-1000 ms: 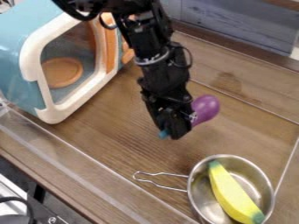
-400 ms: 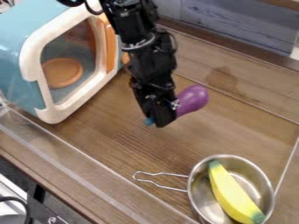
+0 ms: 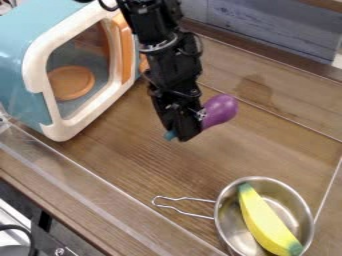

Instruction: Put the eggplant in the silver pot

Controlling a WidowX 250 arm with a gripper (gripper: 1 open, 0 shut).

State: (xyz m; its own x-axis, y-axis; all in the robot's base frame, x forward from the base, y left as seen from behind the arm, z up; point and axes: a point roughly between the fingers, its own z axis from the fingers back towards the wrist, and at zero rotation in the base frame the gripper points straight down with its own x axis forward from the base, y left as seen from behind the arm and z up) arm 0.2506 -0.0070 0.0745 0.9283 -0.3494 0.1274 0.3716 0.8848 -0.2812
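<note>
Toward the back edge of the surface (image 3: 127, 150), beside the microwave (image 3: 60, 70), the arm (image 3: 158, 40) has shifted slightly up and away from the pot (image 3: 245, 235) near the front right corner. Its claw (image 3: 187, 128) is clamped on the eggplant (image 3: 221, 111), so carrying it over remains.

The black arm reaches down from above, its end effector (image 3: 187, 126) closed and pointing downward.
</note>
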